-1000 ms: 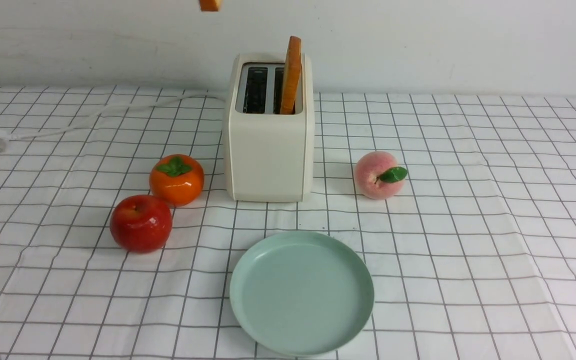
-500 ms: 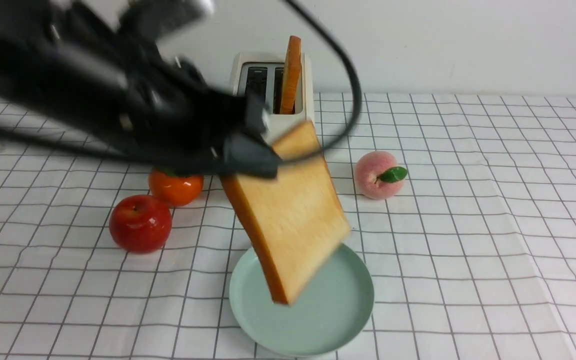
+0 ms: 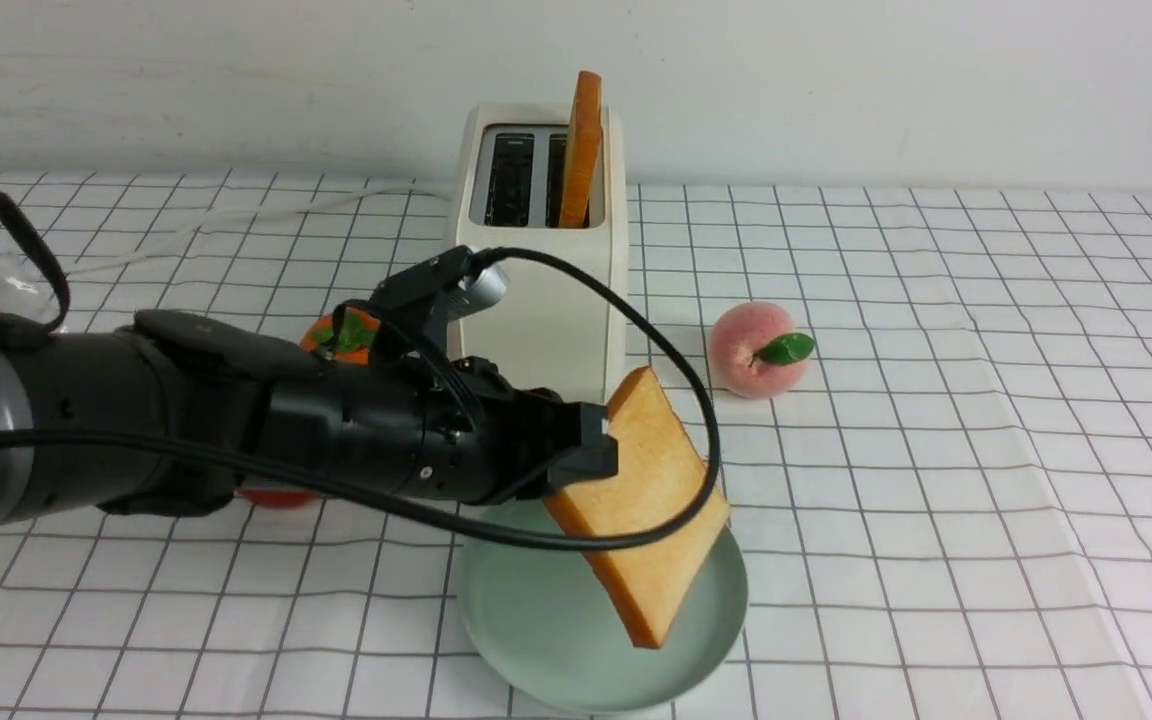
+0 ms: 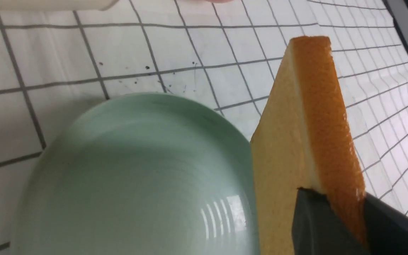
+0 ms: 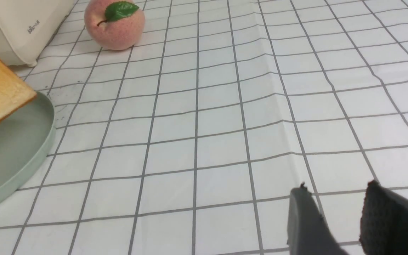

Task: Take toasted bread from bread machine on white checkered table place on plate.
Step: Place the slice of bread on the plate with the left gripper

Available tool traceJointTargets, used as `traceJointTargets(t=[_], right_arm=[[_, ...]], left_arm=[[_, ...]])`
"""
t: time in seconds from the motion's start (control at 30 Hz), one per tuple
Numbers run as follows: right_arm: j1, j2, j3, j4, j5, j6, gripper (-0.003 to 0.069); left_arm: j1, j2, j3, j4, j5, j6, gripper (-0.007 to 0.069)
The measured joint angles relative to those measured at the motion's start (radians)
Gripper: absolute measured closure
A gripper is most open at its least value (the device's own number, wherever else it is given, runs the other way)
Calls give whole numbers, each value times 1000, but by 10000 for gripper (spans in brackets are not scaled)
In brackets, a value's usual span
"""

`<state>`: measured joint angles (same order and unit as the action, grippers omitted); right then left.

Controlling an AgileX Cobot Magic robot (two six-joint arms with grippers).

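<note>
My left gripper (image 3: 596,450) is shut on one slice of toasted bread (image 3: 651,505) and holds it tilted just above the mint-green plate (image 3: 526,610). In the left wrist view the jaws (image 4: 335,202) clamp the slice (image 4: 296,141) by its crust edge, over the plate (image 4: 126,177). The second slice (image 3: 583,150) stands upright in the right slot of the cream bread machine (image 3: 541,300) at the back. My right gripper (image 5: 335,194) is open and empty over the checkered table (image 5: 225,106), out of the front view.
A peach (image 3: 756,350) lies right of the toaster, also in the right wrist view (image 5: 115,23). An orange persimmon (image 3: 336,335) and a red apple (image 3: 276,497) are mostly hidden behind my left arm. The toaster's white cord (image 3: 236,225) runs to the far left.
My left arm came down from above with the slice. It has lowered the slice towards the plate and flattened its tilt. The other slice and the fruit have not moved.
</note>
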<state>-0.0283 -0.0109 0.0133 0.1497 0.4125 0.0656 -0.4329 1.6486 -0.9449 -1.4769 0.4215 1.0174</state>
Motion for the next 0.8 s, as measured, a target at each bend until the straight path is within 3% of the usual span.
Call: traceJointTargets(t=[0.2,0.53,0.7,0.8], right_arm=[[0,0,0,0,0,0,420],[0,0,0,0,0,0,420],[0,0,0,0,0,0,420],[0,0,0,0,0,0,420]], left_arm=[[1,11,0,64,32,1,537],[1,73,0,65,1,9,522],[1,73,0,65,-34,37,382],[1,73,0,66,-33,75,231]])
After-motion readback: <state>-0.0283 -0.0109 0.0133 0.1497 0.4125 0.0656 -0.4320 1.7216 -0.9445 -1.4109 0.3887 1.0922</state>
